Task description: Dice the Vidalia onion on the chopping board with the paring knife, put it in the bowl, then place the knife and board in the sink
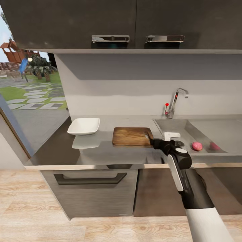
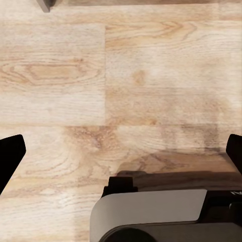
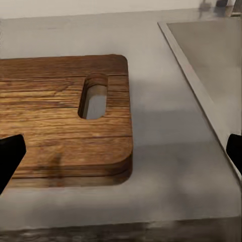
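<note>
From the head view, the long grey glossy countertop [image 1: 101, 153] ran under dark wall cabinets, with the brown wooden rectangular chopping board [image 1: 131, 136] lying flat near its middle. To the board's left, apart from it, sat the shallow white squarish bowl [image 1: 84, 126]. To the right, the rectangular grey sink [image 1: 174, 127] held a small pinkish-red round onion [image 1: 197, 146], with its reflection in the sink wall just beside it; a chrome tap with a small red knob [image 1: 174, 102] stood behind the basin. The right gripper [image 1: 155, 141] reached to the board's right end, between board and sink, but its fingertips were too small there to judge.

The right wrist view supplied that detail: the board's rounded corner and slot hole [image 3: 94, 102] lay close ahead on the countertop, the sink's edge [image 3: 196, 80] ran alongside, and the dark fingertips [image 3: 10, 156] stood at opposite borders, spread wide with nothing between them.

The left wrist view showed pale wooden floor planks [image 2: 121, 91], and the left gripper [image 2: 121, 154] likewise gaped wide, holding nothing.
</note>
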`<state>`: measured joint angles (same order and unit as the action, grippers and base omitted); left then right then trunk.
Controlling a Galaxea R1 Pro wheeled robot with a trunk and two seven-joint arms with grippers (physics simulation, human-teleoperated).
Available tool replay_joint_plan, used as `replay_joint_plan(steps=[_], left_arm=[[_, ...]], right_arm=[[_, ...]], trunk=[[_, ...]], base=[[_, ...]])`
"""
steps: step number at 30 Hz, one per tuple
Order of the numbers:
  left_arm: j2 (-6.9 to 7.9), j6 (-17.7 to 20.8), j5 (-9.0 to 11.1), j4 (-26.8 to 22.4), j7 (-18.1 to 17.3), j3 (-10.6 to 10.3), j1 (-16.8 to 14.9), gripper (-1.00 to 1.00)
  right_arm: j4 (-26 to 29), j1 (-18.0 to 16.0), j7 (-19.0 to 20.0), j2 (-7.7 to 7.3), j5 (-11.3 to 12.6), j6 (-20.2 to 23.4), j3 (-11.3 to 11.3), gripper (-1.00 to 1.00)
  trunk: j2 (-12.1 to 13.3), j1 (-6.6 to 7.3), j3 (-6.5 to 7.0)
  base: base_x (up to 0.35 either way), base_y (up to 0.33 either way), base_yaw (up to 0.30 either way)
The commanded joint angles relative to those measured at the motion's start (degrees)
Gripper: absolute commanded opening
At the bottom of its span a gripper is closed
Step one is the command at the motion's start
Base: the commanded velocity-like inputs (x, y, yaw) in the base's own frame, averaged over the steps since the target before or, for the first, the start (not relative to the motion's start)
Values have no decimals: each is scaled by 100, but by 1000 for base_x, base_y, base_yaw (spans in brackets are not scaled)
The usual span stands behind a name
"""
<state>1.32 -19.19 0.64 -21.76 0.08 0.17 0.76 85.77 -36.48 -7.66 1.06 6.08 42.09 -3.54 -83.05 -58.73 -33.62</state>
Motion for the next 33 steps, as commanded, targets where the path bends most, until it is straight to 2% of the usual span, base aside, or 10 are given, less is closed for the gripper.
replay_joint_plan(steps=[1,8,20,28,33], left_arm=[[0,-8,6,-7,1,1,3,100],[0,-9,6,39,1,1,3,100],[0,-14,-2,64,1,3,3,100],[-4,-15,-1,63,1,5,3,100],[-7,-14,6,65,1,9,3,100]], right_arm=[[90,110,-54,0,60,9,-7,100],[327,620,-29,0,60,-52,-7,100],[353,1337,-11,-8,60,-724,-7,100],[353,1476,-7,-62,60,-915,-2,100],[353,1485,-7,-84,60,-930,-6,100]], trunk=[[-3,0,-4],[-3,0,-4],[-3,0,-4],[-3,0,-4],[-3,0,-4]], base=[[0,0,0],[0,0,0],[0,0,0],[-11,0,0],[-225,0,0]])
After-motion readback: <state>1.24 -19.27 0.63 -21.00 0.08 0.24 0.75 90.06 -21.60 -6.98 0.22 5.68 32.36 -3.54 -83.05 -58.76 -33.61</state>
